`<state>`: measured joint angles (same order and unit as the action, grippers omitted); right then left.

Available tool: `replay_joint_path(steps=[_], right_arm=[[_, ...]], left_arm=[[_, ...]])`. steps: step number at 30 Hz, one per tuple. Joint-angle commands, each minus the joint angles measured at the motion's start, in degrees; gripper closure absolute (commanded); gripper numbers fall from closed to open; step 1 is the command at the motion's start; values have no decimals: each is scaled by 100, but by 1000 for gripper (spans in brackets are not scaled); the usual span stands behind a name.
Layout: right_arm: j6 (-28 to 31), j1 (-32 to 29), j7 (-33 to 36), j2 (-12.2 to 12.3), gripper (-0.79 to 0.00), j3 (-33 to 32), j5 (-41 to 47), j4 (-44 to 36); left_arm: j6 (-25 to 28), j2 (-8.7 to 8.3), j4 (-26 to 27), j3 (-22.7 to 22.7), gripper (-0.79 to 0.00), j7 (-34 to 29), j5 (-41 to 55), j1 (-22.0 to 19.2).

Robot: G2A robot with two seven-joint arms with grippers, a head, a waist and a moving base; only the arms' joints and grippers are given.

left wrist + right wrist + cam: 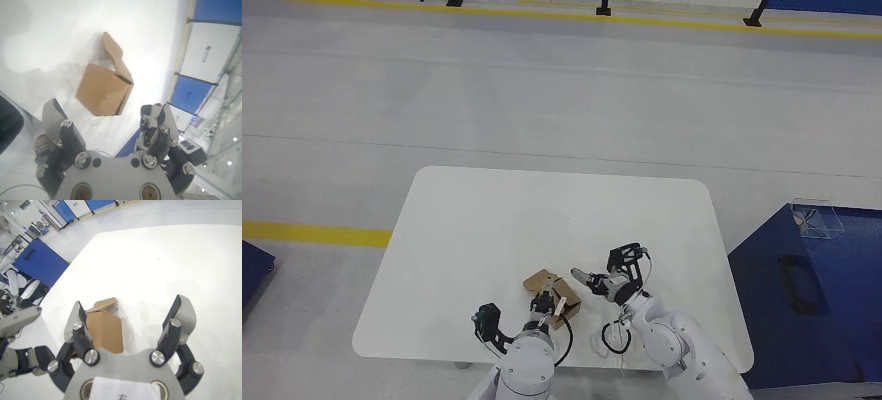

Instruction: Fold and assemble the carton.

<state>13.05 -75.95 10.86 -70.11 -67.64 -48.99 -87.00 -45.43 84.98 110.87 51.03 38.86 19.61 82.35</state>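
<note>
1. Top view: the brown carton (551, 296) lies on the white bench (542, 220), close to the front edge. It is only partly folded, and a flap (538, 279) is open at its far side. The left gripper (542, 308) is above the near part of the carton. The right gripper (592, 277) is just beside the carton on the opposite side, so the carton is between the two. The fingers are too small in this view to judge how wide they stand. A blue cabinet (812, 300) stands next to the bench and carries a clear box (817, 218).

2. Left wrist view: the left gripper (108, 113) is spread wide and has hold of nothing. The carton (102, 91) rests on the bench (56, 37) just ahead of the fingertips, and neither of the fingers (54, 117) touches it. One corner of its folded body points toward the gripper. At the far end, the flaps (113, 49) stand up and are not tucked in.

3. Right wrist view: the right gripper (128, 300) is also opened wide, and it is empty. The carton (107, 330) stands on the bench (151, 256) inside the opening of the gripper. It is just beside one finger (75, 317) and well apart from the other finger (181, 311). I cannot tell if the near finger really touches the cardboard. One vertical edge of the carton faces the camera, and a flap (105, 302) at the far end is half open.
</note>
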Motion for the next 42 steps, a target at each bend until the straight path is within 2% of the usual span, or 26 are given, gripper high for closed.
replay_joint_path(steps=[1, 5, 13, 22, 32, 42], right_arm=[[458, -168, -53, 66, -785, -263, 2, 10], [1126, -472, 59, 183, -785, -621, -152, 76], [1434, -660, 276, 238, -785, -549, -587, 318], [790, -275, -72, 84, -785, 82, -901, 855], [90, 252, -461, -79, -785, 505, -1197, 1214], [-382, 834, -556, -265, -785, 900, -1326, 1612]], left_arm=[[745, -42, 169, 11, -785, -223, -343, 169], [1713, -126, 390, 60, -785, -655, -843, 554], [1713, -126, 390, 60, -785, -655, -843, 554], [1713, -126, 390, 60, -785, -655, -843, 554], [1713, -126, 390, 60, -785, -655, -843, 554], [1713, -126, 390, 60, -785, -655, -843, 554]])
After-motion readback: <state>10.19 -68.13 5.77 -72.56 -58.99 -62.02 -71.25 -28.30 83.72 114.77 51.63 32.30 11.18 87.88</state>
